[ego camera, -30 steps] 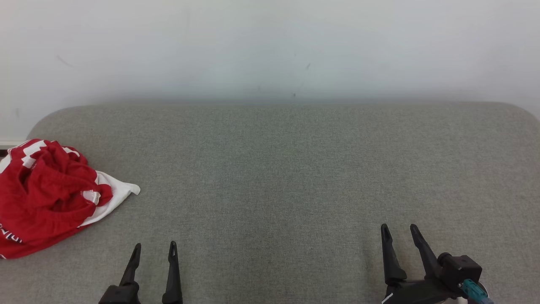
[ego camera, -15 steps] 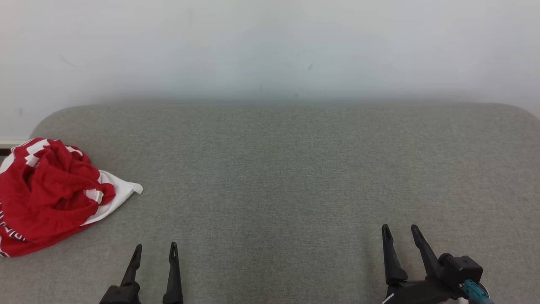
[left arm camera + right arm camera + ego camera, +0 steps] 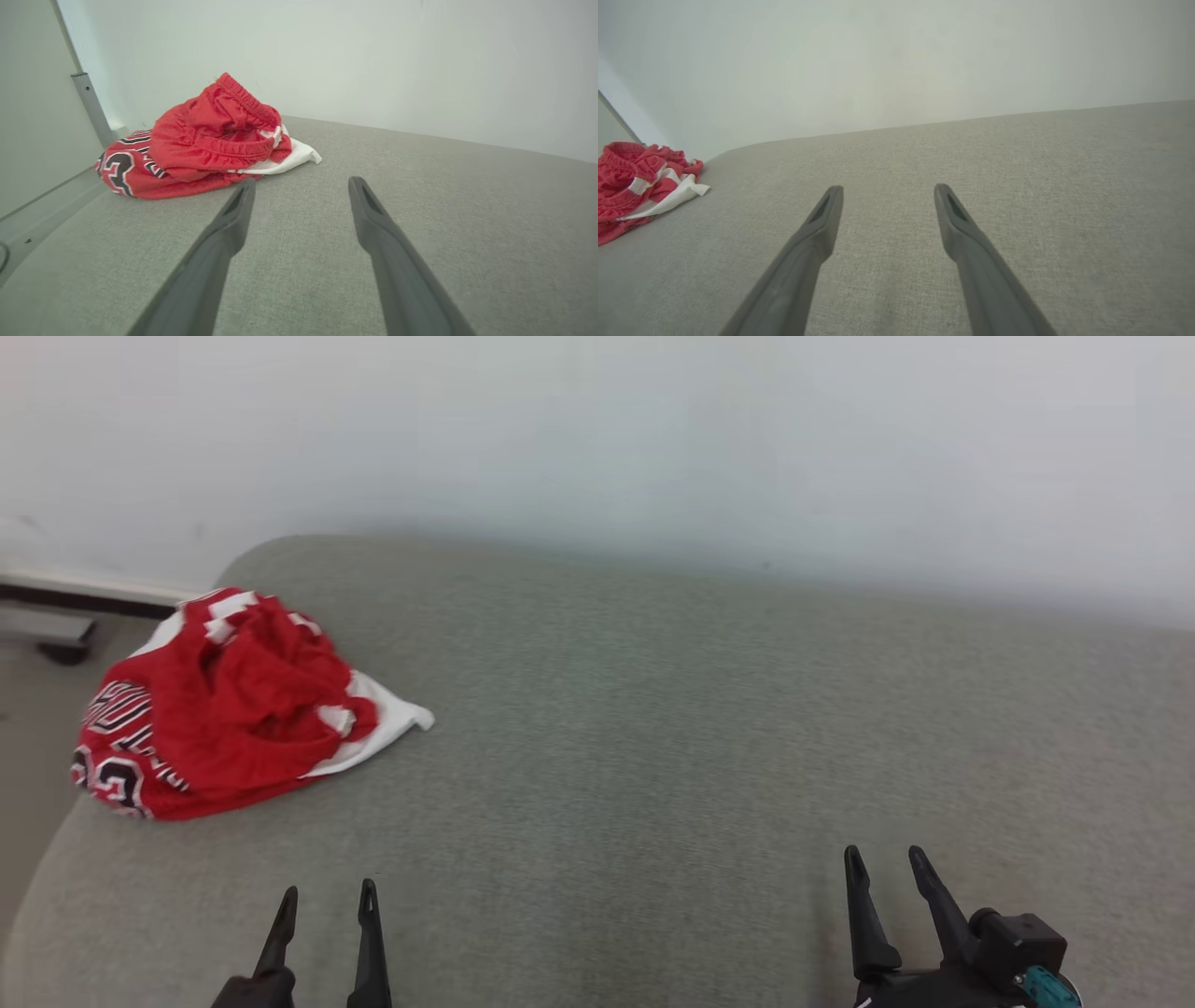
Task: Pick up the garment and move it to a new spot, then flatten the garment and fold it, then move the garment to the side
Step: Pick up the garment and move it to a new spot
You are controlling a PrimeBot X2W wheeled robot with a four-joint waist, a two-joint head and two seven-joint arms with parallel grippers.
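Observation:
The garment (image 3: 224,709) is a crumpled red piece with white trim and black-and-white lettering, lying in a heap near the left end of the grey padded surface (image 3: 672,728). From the left wrist, the garment (image 3: 205,140) lies ahead and to the left of my fingers; from the right wrist, the garment (image 3: 640,186) sits at the far left edge. My left gripper (image 3: 324,894) is open at the bottom left, well short of the heap, nothing between its fingers. My right gripper (image 3: 885,853) is open at the bottom right, far from the cloth.
A pale wall (image 3: 653,439) runs behind the padded surface. The surface's rounded left end drops to the floor (image 3: 28,756), where a dark baseboard (image 3: 84,597) runs. A grey metal post (image 3: 91,107) stands left of the garment.
The head camera has turned left, so the garment and the surface's left end now sit further right in view. Both grippers stay open and low, and the garment lies as before.

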